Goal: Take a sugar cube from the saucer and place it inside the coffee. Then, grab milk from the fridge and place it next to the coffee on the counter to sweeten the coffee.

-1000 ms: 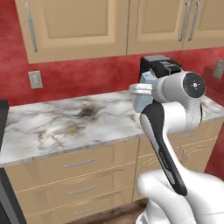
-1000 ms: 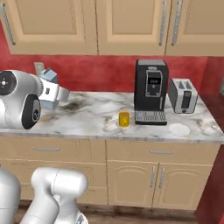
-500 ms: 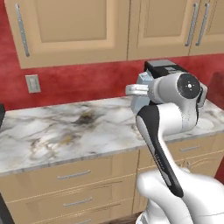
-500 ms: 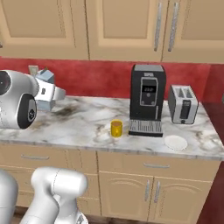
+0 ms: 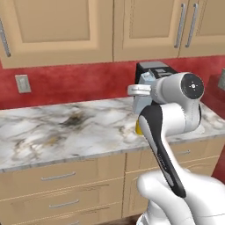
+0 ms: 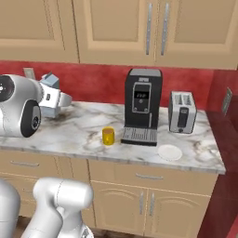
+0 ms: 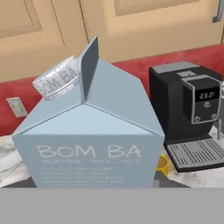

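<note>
- As seen in the hand view, the milk (image 7: 89, 144) sits directly in front of the camera at the gripper, its printed front face turned toward the lens; the finger tips are hidden behind the carton and the grey band, so whether the gripper is clamped on the carton cannot be told.
- In the right base view, the milk (image 6: 50, 82) shows as a pale-blue gabled top at the end of the arm, next to the gripper (image 6: 59, 98), raised above the counter (image 6: 83, 135) toward its left end.
- In the left base view, a corner of the milk (image 5: 147, 78) projects above the wrist, in front of the coffee machine (image 5: 151, 68).
- The carton stands upright with its long axis vertical; the gable ridge points up and the round cap (image 7: 58, 78) sits on the left slope of the gable.
- The coffee (image 6: 108, 136), a yellow mug, stands on the counter near the front edge, just left of the coffee machine (image 6: 142, 107) and its drip tray.
- In the hand view, the coffee (image 7: 162, 165) appears low, beyond the carton's right side and partly hidden by it, beside the coffee machine (image 7: 188, 113).
- The saucer (image 6: 169, 152) lies near the front edge, right of the drip tray.
- A toaster (image 6: 182, 112) stands toward the back right of the counter.
- A wall outlet (image 5: 23, 83) sits on the red backsplash above the left part of the counter (image 5: 66, 132).
- The counter surface between the carton and the mug carries nothing.
</note>
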Controlling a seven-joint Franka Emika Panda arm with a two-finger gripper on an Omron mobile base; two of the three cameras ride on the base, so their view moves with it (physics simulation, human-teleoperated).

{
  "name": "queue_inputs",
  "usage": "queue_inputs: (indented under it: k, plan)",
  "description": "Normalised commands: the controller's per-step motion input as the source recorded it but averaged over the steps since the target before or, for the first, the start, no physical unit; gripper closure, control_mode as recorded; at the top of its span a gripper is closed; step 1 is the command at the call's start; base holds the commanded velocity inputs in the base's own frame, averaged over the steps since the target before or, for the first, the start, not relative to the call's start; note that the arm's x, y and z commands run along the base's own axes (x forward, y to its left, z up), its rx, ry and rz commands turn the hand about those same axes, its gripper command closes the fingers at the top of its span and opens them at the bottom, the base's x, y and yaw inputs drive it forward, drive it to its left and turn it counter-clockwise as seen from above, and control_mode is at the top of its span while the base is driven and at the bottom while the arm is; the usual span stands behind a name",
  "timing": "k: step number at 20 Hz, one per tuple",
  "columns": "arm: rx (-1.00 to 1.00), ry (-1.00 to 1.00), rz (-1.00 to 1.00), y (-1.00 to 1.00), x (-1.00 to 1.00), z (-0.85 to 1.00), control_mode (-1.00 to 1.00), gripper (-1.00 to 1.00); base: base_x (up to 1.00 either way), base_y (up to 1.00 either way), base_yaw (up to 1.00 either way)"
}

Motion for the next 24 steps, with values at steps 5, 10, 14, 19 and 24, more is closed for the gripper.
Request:
queue_inputs:
  k: [5, 10, 14, 19, 24]
  plan:
    - [0.0, 0.0, 0.0, 0.0, 0.0, 0.0, 1.0, 1.0, 0.0, -0.28, 0.22]
    - [0.0, 0.0, 0.0, 0.0, 0.0, 0.0, -1.0, 1.0, 0.03, 0.0, 0.01]
    - [-0.02, 0.0, -0.02, 0.13, 0.03, -0.06, -1.0, 1.0, 0.0, 0.0, 0.0]
    - [-0.04, 0.09, -0.29, 0.69, 0.34, -0.34, -1.0, 1.0, 0.0, 0.0, 0.0]
    - [0.0, 0.31, -0.43, 0.46, 0.4, -0.49, -1.0, 1.0, 0.0, 0.0, 0.0]
